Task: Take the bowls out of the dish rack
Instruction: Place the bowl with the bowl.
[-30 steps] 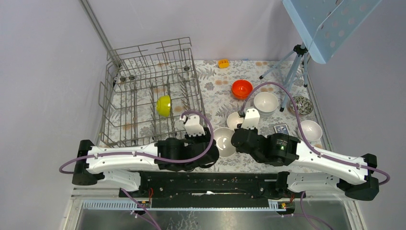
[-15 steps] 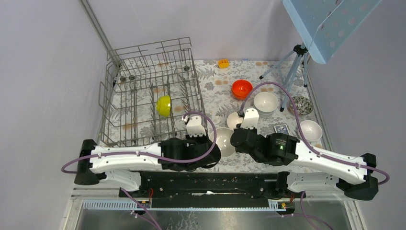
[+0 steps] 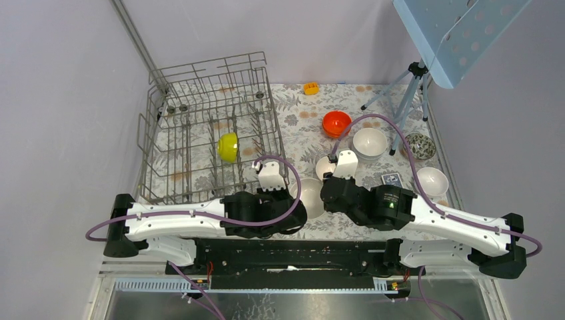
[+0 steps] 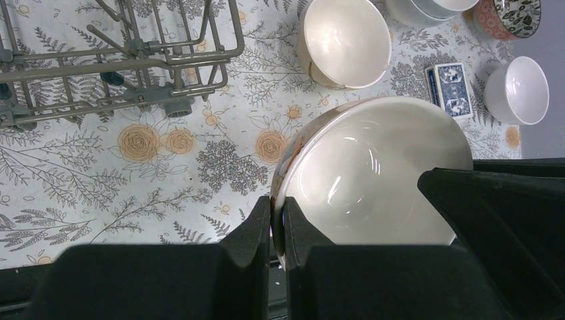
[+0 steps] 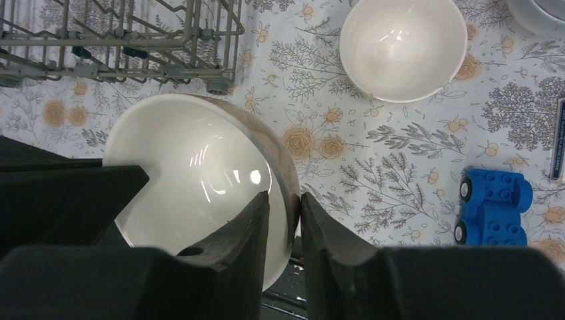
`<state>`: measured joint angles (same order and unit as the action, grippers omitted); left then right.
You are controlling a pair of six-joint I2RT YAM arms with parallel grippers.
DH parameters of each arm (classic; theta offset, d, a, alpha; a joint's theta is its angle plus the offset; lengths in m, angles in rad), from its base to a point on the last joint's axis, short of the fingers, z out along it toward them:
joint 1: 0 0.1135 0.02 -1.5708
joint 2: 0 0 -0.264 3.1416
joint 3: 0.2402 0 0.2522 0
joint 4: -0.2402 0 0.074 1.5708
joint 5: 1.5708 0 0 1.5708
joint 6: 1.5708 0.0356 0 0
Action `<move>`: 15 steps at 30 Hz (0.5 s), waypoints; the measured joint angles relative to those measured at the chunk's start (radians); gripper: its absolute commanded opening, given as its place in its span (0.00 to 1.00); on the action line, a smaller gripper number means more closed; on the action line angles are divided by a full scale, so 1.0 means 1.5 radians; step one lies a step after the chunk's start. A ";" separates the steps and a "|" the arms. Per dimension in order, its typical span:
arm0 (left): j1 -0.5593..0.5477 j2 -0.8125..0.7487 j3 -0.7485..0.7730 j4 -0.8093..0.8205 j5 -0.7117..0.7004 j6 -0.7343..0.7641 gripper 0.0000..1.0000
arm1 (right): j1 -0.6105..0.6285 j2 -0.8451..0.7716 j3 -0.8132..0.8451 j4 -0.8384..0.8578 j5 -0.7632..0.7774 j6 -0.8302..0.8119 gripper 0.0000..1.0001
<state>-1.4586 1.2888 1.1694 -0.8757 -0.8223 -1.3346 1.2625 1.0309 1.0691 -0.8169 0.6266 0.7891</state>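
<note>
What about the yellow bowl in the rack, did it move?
No. The yellow-green bowl sits at the same spot among the tines of the dish rack as in both earlier top pictures.

Between the fingers of the left claw (image 4: 278, 220): the left rim of a shared bowl (image 4: 373, 173), its far rim between the fingers of the right claw (image 5: 285, 213). Ahead and left of both claws: the dish rack (image 3: 213, 70) on the tabletop (image 4: 100, 180), a lone bowl (image 3: 228, 147) inside among the tines. Straight ahead of the right claw, beside the rack corner: a nearby bowl (image 5: 402, 47). Right of the right claw: a toy car (image 5: 493, 207). Ahead-right of the left claw: a card pack (image 4: 452, 88), an outer bowl (image 4: 516, 90) just right of it. Further ahead of the right claw: a row of three bowls (image 3: 370, 141)
</note>
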 measured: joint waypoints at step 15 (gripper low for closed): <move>0.000 -0.002 0.000 -0.002 0.013 -0.009 0.00 | 0.000 -0.002 0.005 0.010 -0.007 -0.010 0.32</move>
<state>-1.4586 1.2865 1.1694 -0.8787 -0.8028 -1.3483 1.2625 1.0283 1.0760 -0.8017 0.6163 0.7738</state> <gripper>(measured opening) 0.095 0.376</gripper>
